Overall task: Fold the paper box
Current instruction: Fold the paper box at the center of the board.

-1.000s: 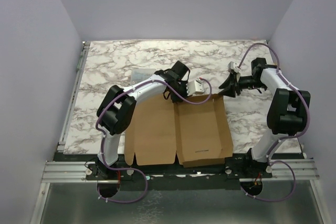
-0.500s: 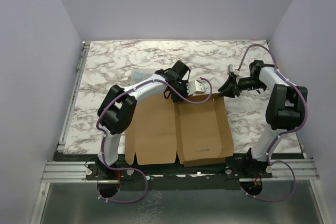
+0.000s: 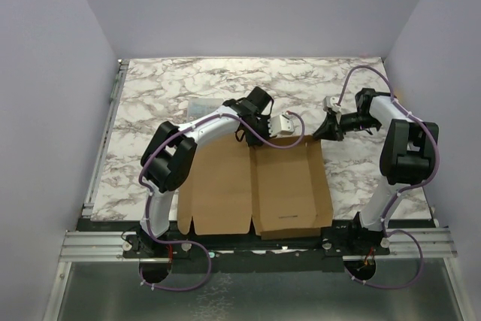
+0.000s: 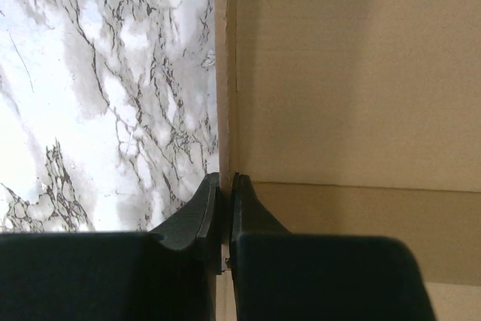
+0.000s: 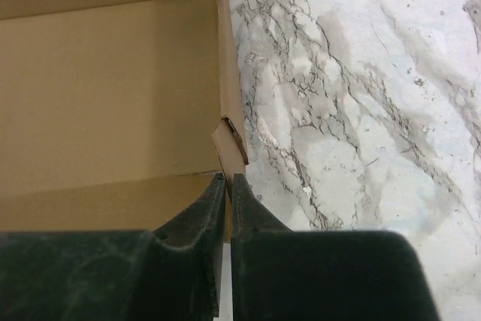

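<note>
The paper box (image 3: 255,186) is a brown cardboard sheet lying near the table's front edge, its right half standing up into low walls. My left gripper (image 3: 253,133) is at the far edge of the box's middle, shut on an upright cardboard edge (image 4: 224,110); in the left wrist view the jaws (image 4: 225,186) pinch it with marble on the left. My right gripper (image 3: 323,133) is at the box's far right corner. In the right wrist view it (image 5: 228,183) is shut on the thin side wall (image 5: 225,73), just below a small bent tab (image 5: 230,140).
A small clear plastic case (image 3: 201,105) lies on the marble table (image 3: 173,84) beyond the left arm. A metal rail (image 3: 105,137) runs along the table's left side. Lavender walls enclose the back and sides.
My right gripper has closed its jaws onto the box's far right wall, and its arm has shifted slightly. The left gripper and the box have stayed put.
</note>
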Controlling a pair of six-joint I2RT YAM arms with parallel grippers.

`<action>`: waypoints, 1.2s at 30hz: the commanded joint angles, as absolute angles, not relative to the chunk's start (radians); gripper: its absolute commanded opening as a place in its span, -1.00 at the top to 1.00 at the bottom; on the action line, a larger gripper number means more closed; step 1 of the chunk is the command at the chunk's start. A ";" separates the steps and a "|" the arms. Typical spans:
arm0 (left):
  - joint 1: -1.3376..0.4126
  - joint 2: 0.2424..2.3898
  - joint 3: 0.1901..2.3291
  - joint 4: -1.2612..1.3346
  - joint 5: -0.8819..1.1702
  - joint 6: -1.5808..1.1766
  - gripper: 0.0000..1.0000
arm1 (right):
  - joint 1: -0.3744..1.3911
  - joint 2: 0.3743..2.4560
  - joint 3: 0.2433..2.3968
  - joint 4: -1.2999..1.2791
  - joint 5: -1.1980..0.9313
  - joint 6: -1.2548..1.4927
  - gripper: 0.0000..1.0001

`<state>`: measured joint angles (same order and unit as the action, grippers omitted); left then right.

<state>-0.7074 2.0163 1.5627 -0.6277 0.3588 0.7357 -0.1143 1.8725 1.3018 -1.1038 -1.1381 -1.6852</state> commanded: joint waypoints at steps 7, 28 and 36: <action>-0.711 2.039 1.599 -0.623 0.366 0.722 1.00 | -0.065 1.886 1.301 -1.154 -1.009 -1.694 0.99; -0.711 2.027 1.592 -0.617 0.352 0.680 1.00 | 0.025 1.880 1.291 -1.031 -0.894 -1.373 0.74; -0.711 2.015 1.585 -0.615 0.345 0.683 1.00 | 0.026 1.856 1.225 -0.929 -0.967 -1.327 0.76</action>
